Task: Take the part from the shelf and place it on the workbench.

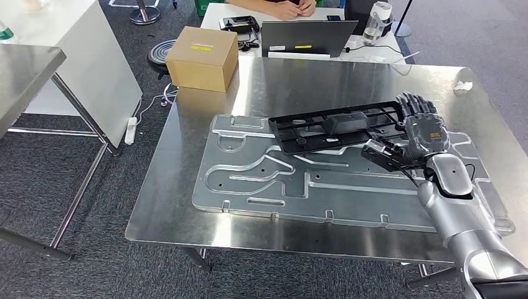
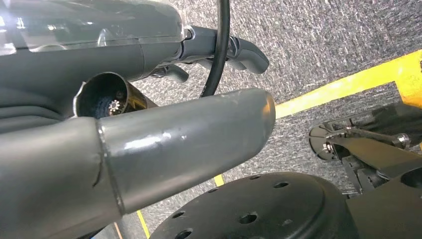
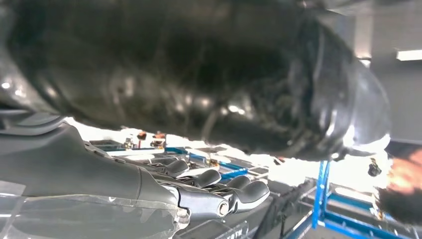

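A long black plastic part (image 1: 336, 126) lies across a large stamped silver plate (image 1: 261, 187) on the steel workbench (image 1: 187, 205). My right hand (image 1: 418, 128) is at the part's right end, back of the hand up, its fingers (image 1: 408, 101) stretched over that end. In the right wrist view my dark thumb (image 3: 199, 74) runs close along the palm side, while the fingers (image 3: 234, 191) lie nearly straight and do not wrap the part. My left hand (image 2: 164, 129) hangs over the carpeted floor and holds nothing; its thumb is straight and its fingers (image 2: 239, 50) are only slightly bent.
A cardboard box (image 1: 202, 58) stands at the bench's far left corner. Behind the bench, a laptop (image 1: 308, 37) and a bottle (image 1: 377, 22) sit on a white desk where a person's hands (image 1: 289, 7) rest. Another steel table (image 1: 25, 75) stands on the left. A crumpled white scrap (image 1: 462, 86) lies far right.
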`<move>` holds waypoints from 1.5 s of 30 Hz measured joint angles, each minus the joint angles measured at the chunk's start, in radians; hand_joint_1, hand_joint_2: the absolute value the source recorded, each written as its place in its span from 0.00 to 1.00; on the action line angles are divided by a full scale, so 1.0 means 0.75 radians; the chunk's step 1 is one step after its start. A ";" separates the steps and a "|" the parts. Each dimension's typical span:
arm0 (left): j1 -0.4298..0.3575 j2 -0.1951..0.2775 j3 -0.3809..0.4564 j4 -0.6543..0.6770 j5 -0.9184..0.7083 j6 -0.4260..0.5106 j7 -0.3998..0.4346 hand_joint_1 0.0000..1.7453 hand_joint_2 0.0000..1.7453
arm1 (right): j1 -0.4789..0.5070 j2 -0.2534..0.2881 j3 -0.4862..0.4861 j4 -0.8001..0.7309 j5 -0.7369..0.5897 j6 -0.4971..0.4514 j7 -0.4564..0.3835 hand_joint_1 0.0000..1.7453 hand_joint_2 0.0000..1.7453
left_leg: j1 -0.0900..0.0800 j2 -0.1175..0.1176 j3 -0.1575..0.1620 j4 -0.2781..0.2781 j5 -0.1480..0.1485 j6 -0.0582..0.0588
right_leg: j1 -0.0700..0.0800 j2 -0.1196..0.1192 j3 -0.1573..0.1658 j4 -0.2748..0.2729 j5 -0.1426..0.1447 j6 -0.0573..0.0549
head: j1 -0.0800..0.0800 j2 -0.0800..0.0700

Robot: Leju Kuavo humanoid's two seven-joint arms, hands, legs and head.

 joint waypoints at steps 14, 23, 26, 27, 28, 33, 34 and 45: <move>-0.002 -0.002 0.000 0.000 0.022 -0.001 -0.008 0.00 0.00 | 0.089 0.055 0.018 -0.233 0.019 0.015 0.024 0.00 0.00 | -0.009 0.000 0.003 -0.001 -0.005 0.030 | -0.014 0.000 0.004 0.005 -0.017 0.027 | 0.000 0.000; -0.009 -0.028 -0.001 0.000 0.024 0.011 -0.005 0.00 0.00 | 0.099 0.058 0.035 -0.245 0.025 0.060 0.050 0.00 0.00 | -0.004 0.002 -0.008 0.008 0.002 0.039 | -0.012 0.000 -0.105 0.199 -0.050 0.026 | 0.001 0.000; -0.013 -0.037 -0.001 0.000 0.024 0.012 -0.005 0.00 0.00 | 0.089 0.058 0.038 -0.245 0.026 0.062 0.051 0.00 0.00 | -0.006 -0.002 -0.021 0.020 0.009 0.014 | -0.001 0.003 -0.046 0.057 0.006 0.010 | 0.000 0.000; -0.013 -0.039 -0.001 0.000 0.024 0.012 -0.005 0.00 0.00 | 0.087 0.059 0.039 -0.245 0.026 0.062 0.051 0.00 0.00 | -0.006 -0.004 -0.024 0.019 0.016 0.003 | 0.004 0.004 -0.052 0.058 0.012 0.002 | 0.000 0.000; -0.013 -0.040 -0.001 0.000 0.024 0.012 -0.005 0.00 0.00 | 0.087 0.059 0.040 -0.245 0.027 0.063 0.051 0.00 0.00 | -0.007 -0.006 -0.026 0.018 0.022 -0.007 | 0.002 0.003 -0.058 0.055 0.018 -0.008 | 0.000 0.000; -0.013 -0.044 -0.002 0.000 0.024 0.013 -0.006 0.00 0.00 | 0.075 0.063 0.042 -0.241 0.030 0.080 0.051 0.00 0.00 | 0.005 0.001 -0.117 0.266 -0.183 -0.041 | -0.003 -0.009 -0.108 0.047 0.069 -0.055 | -0.002 0.000; -0.013 -0.045 -0.002 0.000 0.024 0.013 -0.006 0.00 0.00 | 0.074 0.063 0.042 -0.240 0.031 0.081 0.051 0.00 0.00 | 0.007 0.003 -0.136 0.346 -0.224 -0.045 | -0.002 -0.011 -0.122 0.049 0.078 -0.056 | -0.002 0.000; -0.022 -0.061 -0.011 0.000 0.023 0.020 -0.006 0.00 0.00 | 0.068 0.068 0.053 -0.226 0.039 0.084 0.054 0.00 0.00 | 0.000 0.008 0.130 -0.007 -0.110 0.013 | 0.001 -0.015 -0.193 0.076 0.119 0.009 | 0.000 0.000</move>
